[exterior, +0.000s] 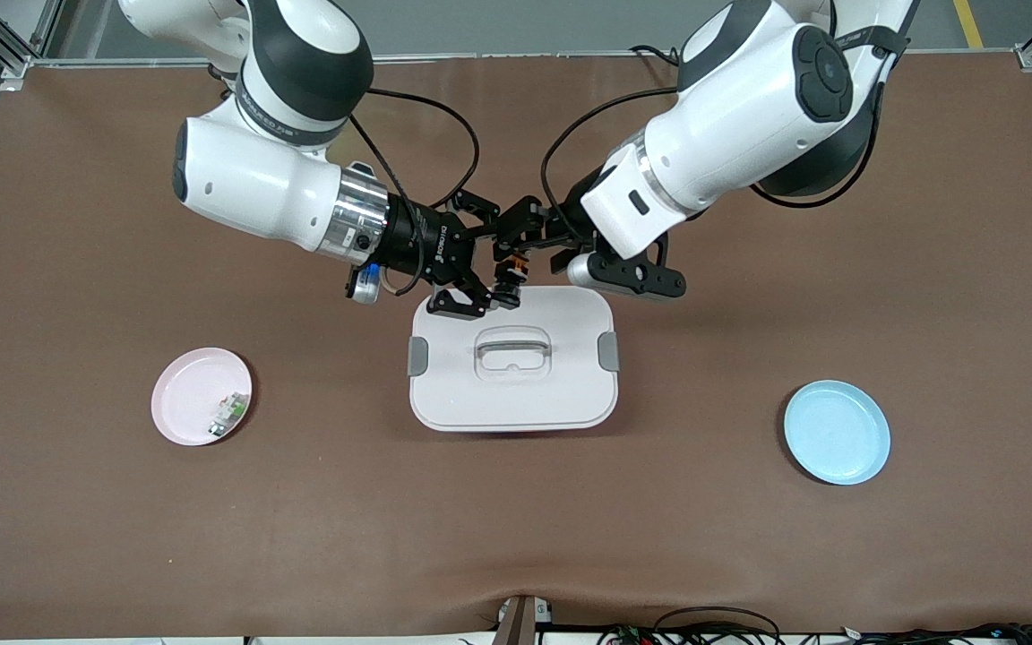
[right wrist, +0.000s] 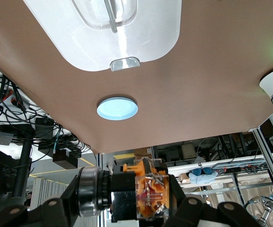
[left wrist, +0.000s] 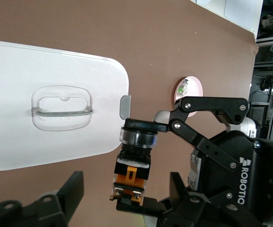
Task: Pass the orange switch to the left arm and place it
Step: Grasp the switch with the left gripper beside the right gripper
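The orange switch (exterior: 511,271) hangs in the air over the white box (exterior: 516,394), above the lid's edge nearest the robots. My right gripper (exterior: 509,269) is shut on it, one finger on the button end and one on the terminal end. In the right wrist view the switch (right wrist: 145,194) sits between that gripper's (right wrist: 136,201) fingers. My left gripper (exterior: 529,240) is open beside it. In the left wrist view its fingers (left wrist: 74,189) stand apart on either side of the switch (left wrist: 134,165), not touching it.
A pink plate (exterior: 184,394) with a small green-and-white component (exterior: 227,414) lies toward the right arm's end. A blue plate (exterior: 837,432) lies toward the left arm's end. The box's lid has a recessed handle (exterior: 512,348) and grey side latches.
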{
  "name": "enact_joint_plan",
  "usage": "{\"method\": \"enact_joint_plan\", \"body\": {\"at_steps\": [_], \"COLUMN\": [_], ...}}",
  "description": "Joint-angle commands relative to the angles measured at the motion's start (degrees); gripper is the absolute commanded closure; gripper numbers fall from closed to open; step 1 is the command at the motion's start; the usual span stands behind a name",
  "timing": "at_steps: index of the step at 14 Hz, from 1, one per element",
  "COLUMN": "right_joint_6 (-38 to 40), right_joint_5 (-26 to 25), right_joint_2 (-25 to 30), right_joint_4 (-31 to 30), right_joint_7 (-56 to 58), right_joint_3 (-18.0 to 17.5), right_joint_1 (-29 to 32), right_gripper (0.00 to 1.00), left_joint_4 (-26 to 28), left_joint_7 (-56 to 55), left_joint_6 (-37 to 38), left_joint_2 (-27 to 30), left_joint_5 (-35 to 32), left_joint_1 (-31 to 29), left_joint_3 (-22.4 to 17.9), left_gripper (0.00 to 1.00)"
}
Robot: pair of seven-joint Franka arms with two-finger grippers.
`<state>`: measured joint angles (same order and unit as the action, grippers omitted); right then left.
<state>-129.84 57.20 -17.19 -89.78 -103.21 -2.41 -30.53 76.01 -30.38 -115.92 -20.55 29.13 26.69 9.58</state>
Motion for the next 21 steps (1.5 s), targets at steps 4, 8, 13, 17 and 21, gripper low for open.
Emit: {"method": "enact_joint_plan", "body": {"at_steps": [4,8,13,17,21], "right_joint_6": [-0.06,-0.06,-0.06,0.12,0.12], "right_joint_5": [0.10,0.10,0.10,0.10,0.02], "right_joint_2": [-0.65,-0.65,-0.65,-0.65,-0.65], "right_joint_4": [1.36,1.36,1.36,1.36,1.36], "right_joint_7": [-0.76,-0.76,-0.76,-0.76,-0.76], "right_joint_3": [0.56,0.56,0.56,0.56,0.56], "right_joint_1": [-0.84,-0.84,-0.84,-0.84,-0.76], "right_gripper": [0.78,0.78,0.78,0.78,0.77], "left_joint_4": [-0.95,-1.04,-1.04,-1.13,-1.13], "left_joint_7": [2.43,2.61,2.78,2.78,2.70], "left_joint_6": [-0.63,-0.63,-0.72,-0.72,-2.30], "left_joint_2": [-0.98,-1.60,-1.77,-1.77,-1.77], "left_joint_5": [1.10,1.19,1.19,1.19,1.19], "left_joint_1": [0.29,0.65,0.73,0.65,0.65], "left_joint_3": [0.00,0.00,0.00,0.09,0.00], "left_gripper": [0.33,0.33,0.60,0.86,1.00]}}
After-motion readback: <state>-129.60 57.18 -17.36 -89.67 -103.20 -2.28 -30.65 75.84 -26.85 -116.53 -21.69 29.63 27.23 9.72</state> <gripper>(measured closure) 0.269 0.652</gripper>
